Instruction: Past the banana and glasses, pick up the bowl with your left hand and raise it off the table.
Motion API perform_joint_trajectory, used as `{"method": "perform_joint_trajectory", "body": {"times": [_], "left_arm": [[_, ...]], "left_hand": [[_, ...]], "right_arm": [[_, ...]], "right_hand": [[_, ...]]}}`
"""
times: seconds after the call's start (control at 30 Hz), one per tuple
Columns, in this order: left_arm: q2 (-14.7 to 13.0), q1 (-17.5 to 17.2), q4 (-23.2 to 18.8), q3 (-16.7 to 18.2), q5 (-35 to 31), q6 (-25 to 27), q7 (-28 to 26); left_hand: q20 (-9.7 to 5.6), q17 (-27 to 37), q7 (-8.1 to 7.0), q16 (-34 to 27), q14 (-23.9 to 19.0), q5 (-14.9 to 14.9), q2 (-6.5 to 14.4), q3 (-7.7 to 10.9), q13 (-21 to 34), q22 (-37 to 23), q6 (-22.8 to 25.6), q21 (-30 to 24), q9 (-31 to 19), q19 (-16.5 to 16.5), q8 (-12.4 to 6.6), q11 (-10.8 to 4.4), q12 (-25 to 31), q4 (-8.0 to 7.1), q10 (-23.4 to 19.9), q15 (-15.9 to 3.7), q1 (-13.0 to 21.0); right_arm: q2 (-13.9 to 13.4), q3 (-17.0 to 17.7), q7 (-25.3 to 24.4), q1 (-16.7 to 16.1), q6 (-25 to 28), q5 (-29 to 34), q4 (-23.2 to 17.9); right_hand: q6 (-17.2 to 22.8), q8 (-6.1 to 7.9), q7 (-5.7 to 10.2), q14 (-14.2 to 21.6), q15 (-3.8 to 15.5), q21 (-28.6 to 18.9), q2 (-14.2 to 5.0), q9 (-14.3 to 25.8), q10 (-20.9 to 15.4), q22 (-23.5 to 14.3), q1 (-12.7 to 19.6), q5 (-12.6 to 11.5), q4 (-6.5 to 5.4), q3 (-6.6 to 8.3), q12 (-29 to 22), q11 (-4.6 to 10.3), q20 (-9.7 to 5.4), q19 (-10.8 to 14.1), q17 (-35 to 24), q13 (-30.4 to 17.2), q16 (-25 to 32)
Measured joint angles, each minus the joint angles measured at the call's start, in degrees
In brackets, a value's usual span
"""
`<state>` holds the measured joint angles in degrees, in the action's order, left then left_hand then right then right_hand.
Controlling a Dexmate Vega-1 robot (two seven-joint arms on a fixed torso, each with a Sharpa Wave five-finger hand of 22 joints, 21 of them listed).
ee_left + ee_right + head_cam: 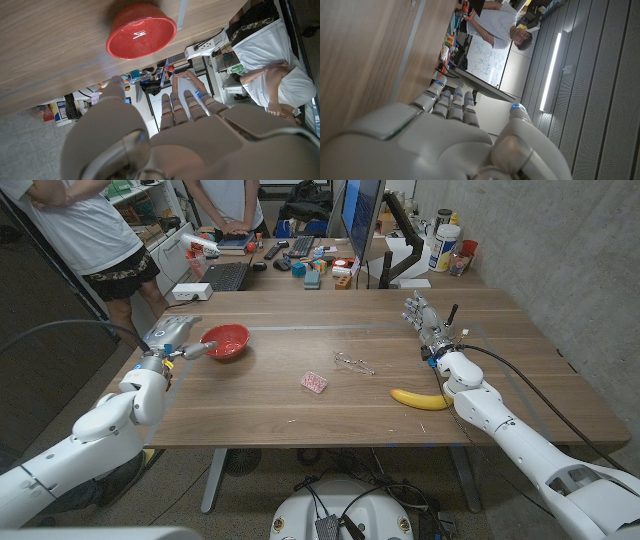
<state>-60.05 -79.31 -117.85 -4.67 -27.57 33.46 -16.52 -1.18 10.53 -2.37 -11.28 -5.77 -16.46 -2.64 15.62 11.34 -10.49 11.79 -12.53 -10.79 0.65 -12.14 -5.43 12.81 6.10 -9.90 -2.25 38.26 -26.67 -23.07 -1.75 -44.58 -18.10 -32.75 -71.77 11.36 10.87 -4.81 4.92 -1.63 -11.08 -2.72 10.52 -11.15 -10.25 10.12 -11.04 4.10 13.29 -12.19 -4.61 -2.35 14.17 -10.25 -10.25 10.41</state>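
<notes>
Left hand (172, 336) hovers with fingers apart, holding nothing, its fingertips just short of the red bowl (225, 341), which sits on the wooden table (300, 415) with nothing visible inside. Farther out lie the glasses (354, 362) and banana (419, 399). Right hand (425, 319) is also spread and free.

Left hand (172, 337): raised at the table's left edge, fingers apart, holding nothing.
Right hand (424, 318): upright, fingers apart, holding nothing.
</notes>
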Motion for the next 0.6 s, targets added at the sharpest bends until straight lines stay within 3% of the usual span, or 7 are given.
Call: {"method": "perform_joint_trajectory", "body": {"times": [0.6], "left_arm": [[-2.0, 4.4, 1.9, -7.0, 1.6, 2.2, -2.3]], "left_hand": [[0.16, 0.3, 0.02, 0.0, -0.3, -0.3, 0.0, -0.24, 0.0, -0.1, 0.6, 0.2, 0.0, -0.6, 0.00, 0.00, 0.0, 0.23, -0.6, 0.28, 0.0]], "right_arm": [[-0.9, 0.5, -0.6, -0.9, 0.1, 0.0, -1.4]], "right_hand": [[0.0, 0.00, 0.00, 0.3, -0.31, 0.0, -0.01, 0.0, -0.2, 0.0, 0.0, 0.0, 0.16, -0.16, 0.0, -0.21, 0.00, 0.0, 0.0, 0.0, 0.0]]}}
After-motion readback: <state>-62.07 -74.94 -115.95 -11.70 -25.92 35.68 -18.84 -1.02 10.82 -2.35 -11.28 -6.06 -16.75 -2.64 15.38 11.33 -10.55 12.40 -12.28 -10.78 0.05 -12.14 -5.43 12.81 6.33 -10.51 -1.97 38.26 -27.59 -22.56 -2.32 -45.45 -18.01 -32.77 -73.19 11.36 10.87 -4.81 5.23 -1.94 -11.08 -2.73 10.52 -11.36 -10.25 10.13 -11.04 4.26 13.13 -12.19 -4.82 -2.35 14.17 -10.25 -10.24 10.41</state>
